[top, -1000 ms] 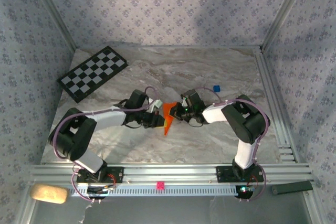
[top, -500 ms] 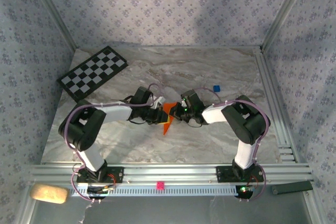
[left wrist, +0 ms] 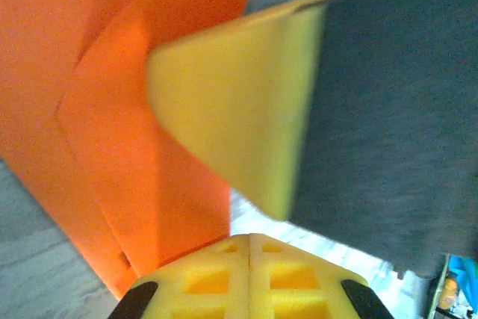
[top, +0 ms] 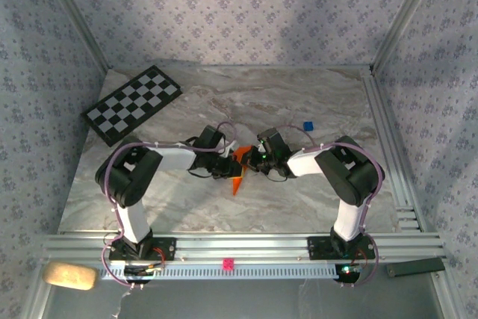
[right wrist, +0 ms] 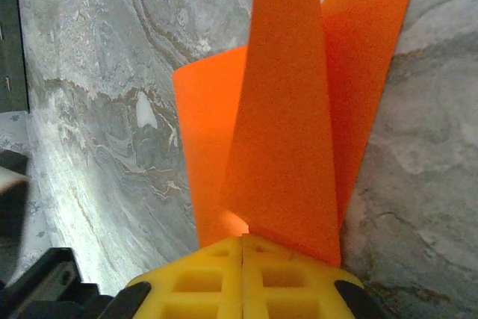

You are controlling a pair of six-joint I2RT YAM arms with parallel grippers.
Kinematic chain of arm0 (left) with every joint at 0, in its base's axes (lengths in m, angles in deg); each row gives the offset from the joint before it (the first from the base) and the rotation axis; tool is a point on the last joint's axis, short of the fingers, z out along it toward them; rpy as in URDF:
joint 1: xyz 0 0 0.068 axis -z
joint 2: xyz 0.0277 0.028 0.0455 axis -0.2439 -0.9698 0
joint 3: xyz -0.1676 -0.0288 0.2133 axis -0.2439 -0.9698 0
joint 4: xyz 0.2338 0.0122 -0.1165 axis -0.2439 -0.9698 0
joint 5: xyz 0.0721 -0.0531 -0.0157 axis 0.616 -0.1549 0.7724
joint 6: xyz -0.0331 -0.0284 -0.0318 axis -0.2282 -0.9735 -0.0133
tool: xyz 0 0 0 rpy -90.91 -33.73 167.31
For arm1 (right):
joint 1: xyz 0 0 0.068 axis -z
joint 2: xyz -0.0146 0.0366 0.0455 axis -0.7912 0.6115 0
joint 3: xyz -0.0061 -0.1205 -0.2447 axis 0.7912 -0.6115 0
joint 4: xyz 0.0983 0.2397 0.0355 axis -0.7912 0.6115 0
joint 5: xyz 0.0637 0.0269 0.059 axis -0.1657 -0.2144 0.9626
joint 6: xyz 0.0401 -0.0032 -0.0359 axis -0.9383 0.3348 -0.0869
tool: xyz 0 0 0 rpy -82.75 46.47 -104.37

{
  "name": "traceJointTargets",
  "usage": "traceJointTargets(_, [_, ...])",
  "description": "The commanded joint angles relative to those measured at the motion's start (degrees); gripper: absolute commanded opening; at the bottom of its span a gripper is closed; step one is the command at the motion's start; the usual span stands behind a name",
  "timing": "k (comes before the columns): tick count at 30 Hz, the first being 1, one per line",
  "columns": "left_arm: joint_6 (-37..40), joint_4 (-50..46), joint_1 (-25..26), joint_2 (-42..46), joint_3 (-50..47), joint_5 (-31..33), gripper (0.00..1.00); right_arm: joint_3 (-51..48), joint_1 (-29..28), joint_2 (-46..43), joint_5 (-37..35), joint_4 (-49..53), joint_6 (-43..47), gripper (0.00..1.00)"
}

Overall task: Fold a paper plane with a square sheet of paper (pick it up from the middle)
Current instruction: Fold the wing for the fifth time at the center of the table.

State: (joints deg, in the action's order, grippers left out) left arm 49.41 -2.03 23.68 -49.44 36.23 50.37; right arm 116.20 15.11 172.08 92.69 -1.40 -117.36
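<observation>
Top view: the left arm and the right arm reach inward and meet near the middle of the marbled surface. The left tool and the right tool face each other. The folded orange paper stands between them, with one pointed corner directed toward the near edge of the surface.

Right tool: the yellow fingers are pressed together along a centre seam and pinch the orange paper. The paper rises from the seam in overlapping layers that fan apart above the surface.

Left tool: the yellow fingers are pressed together, with no gap at the seam. The orange paper shows diagonal creases at close range. Its lower edge meets the left-hand finger just beside the seam. Whether this tool clamps the paper cannot be determined. A yellow wedge-shaped pad on a dark body crosses in front of the paper. Its identity cannot be confirmed from this view.

Other items on the surface:
- A black-and-white checkerboard lies flat at the far left corner, well apart from both tools.
- A small blue cube lies near the right arm's forearm, on its far side, and is not touching it.
</observation>
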Motion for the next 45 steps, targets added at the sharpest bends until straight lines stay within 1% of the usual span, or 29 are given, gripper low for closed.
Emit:
traceJointTargets(1, [3.05, -4.69, 0.94, -1.41, 0.50, 2.04, 0.02, -2.75, -1.52, 2.70, -2.51, 7.23, -0.43, 0.07])
traceJointTargets(6, [3.77, -5.26, 1.33, -2.25, -1.59, 2.31, 0.00, -2.75, -1.39, 2.20, -2.46, 6.94, -0.22, 0.08])
traceJointTargets(11, [6.57, -7.91, 1.22, -0.31, -3.31, 3.04, 0.00, -2.55, -0.21, -0.26, -2.42, 7.81, 0.97, 0.09])
traceJointTargets(16, [12.13, -11.73, 0.97, 1.11, -4.03, 2.41, 0.00, -3.01, 2.04, -7.23, -3.59, 11.14, 3.71, 0.12])
traceJointTargets(20, [15.99, -12.65, -0.11, 1.98, -5.35, 0.43, 0.00, -5.02, 3.80, -13.83, -4.94, 14.16, 6.54, 0.12])
traceJointTargets(24, [18.28, -13.22, -1.16, 2.53, -5.07, -1.42, 0.00, -6.88, 4.35, -16.18, -1.13, 11.91, 9.07, 0.10])
traceJointTargets(27, [19.67, -14.01, -1.59, 2.57, -4.37, -1.56, 0.00, -5.37, 2.61, -14.98, 1.94, 10.74, 11.28, 0.08])
traceJointTargets(31, [19.95, -14.14, -2.34, 2.64, -4.43, -1.47, 0.00, -1.49, -0.70, -11.20, 2.77, 10.88, 13.10, 0.07])
traceJointTargets(33, [19.87, -13.94, -2.50, 2.79, -4.59, -1.56, 0.00, 0.07, -1.43, -8.70, 3.10, 10.03, 12.79, 0.07])
traceJointTargets(35, [19.80, -14.02, -2.65, 2.80, -4.61, -1.47, 0.00, 1.15, -1.86, -6.51, 5.14, 7.60, 12.22, 0.06])
traceJointTargets(37, [19.87, -13.97, -2.71, 2.88, -4.65, -1.55, 0.00, 2.67, -2.32, -4.87, 4.86, 8.57, 12.35, 0.06])
traceJointTargets(40, [19.67, -13.77, -2.94, 2.83, -4.77, -1.47, 0.00, 3.21, -1.63, -2.61, 2.89, 10.70, 12.58, 0.05])
traceJointTargets(45, [19.69, -14.07, -2.97, 2.79, -5.00, -1.25, 0.00, 0.74, 2.35, -0.15, 2.83, 7.65, 11.11, 0.05])
